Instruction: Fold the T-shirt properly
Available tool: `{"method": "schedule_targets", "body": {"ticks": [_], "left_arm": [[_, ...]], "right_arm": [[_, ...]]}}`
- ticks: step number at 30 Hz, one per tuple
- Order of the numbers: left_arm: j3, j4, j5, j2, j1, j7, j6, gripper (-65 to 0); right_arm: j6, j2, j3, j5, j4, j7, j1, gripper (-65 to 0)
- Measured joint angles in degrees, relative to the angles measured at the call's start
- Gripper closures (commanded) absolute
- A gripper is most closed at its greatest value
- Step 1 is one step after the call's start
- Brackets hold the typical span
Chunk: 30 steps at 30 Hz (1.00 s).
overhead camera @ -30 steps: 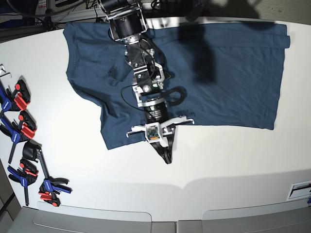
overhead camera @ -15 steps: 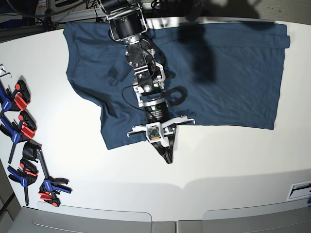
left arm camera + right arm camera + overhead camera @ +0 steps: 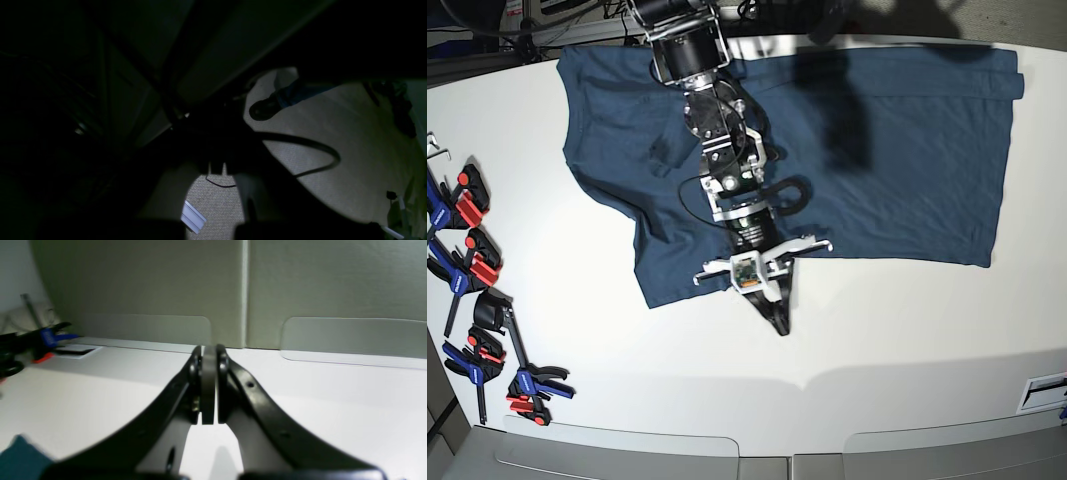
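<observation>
Right tool was closed, jaws pressed flat together with nothing between them; the right wrist view confirmed the black fingers met along their length. It hung over bare white table, tip pointing toward the near edge.

T-shirt lay spread flat on the table, directly behind the right tool; the arm reached out across the cloth from the far side. The shirt's near hem ran just behind the tool's wrist bracket. In the right wrist view a corner of the navy cloth showed low on the left, beside the tool but apart from the fingers.

Left tool: not identifiable in any view. The left wrist view was nearly all dark, showing a patch of pale floor, a black cable and a person's shoe and lower leg. Taken as closed; no shirt seen in it.

Clamps, blue, red and black, lay in a row along the table edge, well apart from the right tool and off the shirt.
</observation>
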Motion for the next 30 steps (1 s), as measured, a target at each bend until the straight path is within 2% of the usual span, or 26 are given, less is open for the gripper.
{"method": "schedule_targets", "body": {"ticks": [7,9,11,17,19,21,30], "left_arm": [[0.00,0.00,0.04,0.00,0.00,0.00,-0.02,0.0],[0.00,0.00,0.04,0.00,0.02,0.00,0.00,0.0],[0.00,0.00,0.04,0.00,0.00,0.00,0.00,0.0],[0.00,0.00,0.04,0.00,0.02,-0.02,0.00,0.0],[0.00,0.00,0.07,0.00,0.00,-0.02,-0.02,0.0],[0.00,0.00,0.04,0.00,0.00,-0.02,0.00,0.0],[0.00,0.00,0.02,0.00,0.00,-0.02,0.00,0.0]], "right_arm": [[22.29,-0.02,-0.02,-0.48,0.00,8.20,0.02,0.0],[28.44,-0.04,-0.02,-0.85,0.00,12.31,0.02,0.0],[33.14,-0.04,-0.02,-1.11,0.00,17.70,0.02,0.0],[33.11,-0.02,-0.02,-0.37,0.02,39.56,0.15,0.0],[33.11,-0.04,-0.02,-0.26,0.02,43.91,0.11,0.0],[33.11,-0.02,-0.02,-0.24,0.02,45.77,0.13,0.0],[33.11,-0.04,-0.02,-0.26,0.02,45.64,0.11,0.0]]}}
